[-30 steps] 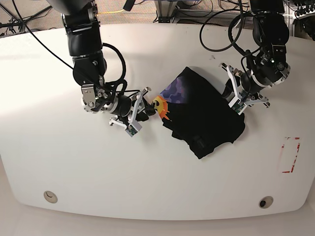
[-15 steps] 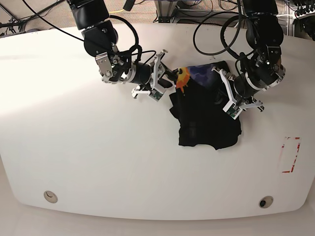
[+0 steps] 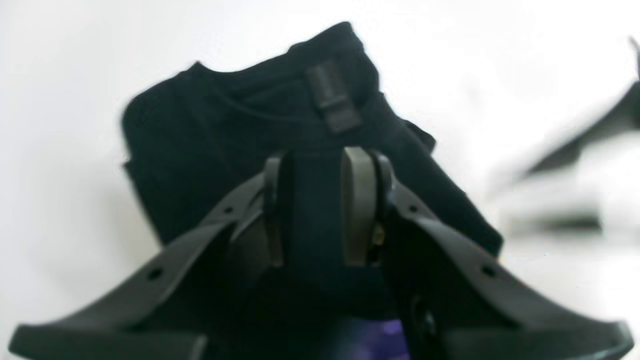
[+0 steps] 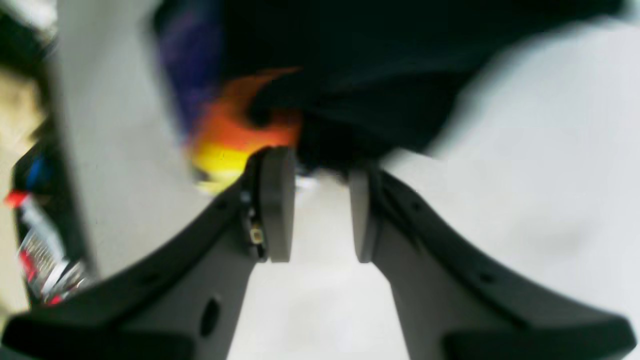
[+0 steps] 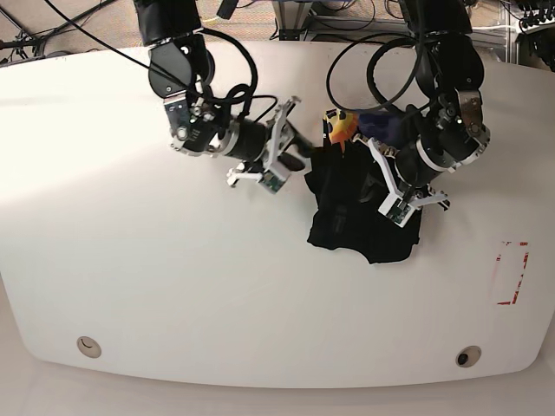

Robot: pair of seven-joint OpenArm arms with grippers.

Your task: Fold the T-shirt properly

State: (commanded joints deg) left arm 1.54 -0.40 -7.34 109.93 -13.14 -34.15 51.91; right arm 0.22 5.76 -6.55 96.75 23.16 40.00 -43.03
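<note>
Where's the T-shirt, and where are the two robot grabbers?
T-shirt (image 5: 360, 217), base view, black middle.
Left gripper (image 3: 320, 210), left wrist view, between fingertips, open above cloth.
Right gripper (image 4: 315, 205), right wrist view, gap between fingertips.

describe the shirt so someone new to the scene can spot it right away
On the white table, look right of centre, between the two black arms. The crumpled black cloth T-shirt lies bunched there, with the left end effector open above it. It is the only dark cloth, and an orange-yellow-blue print shows at its far edge.
</note>
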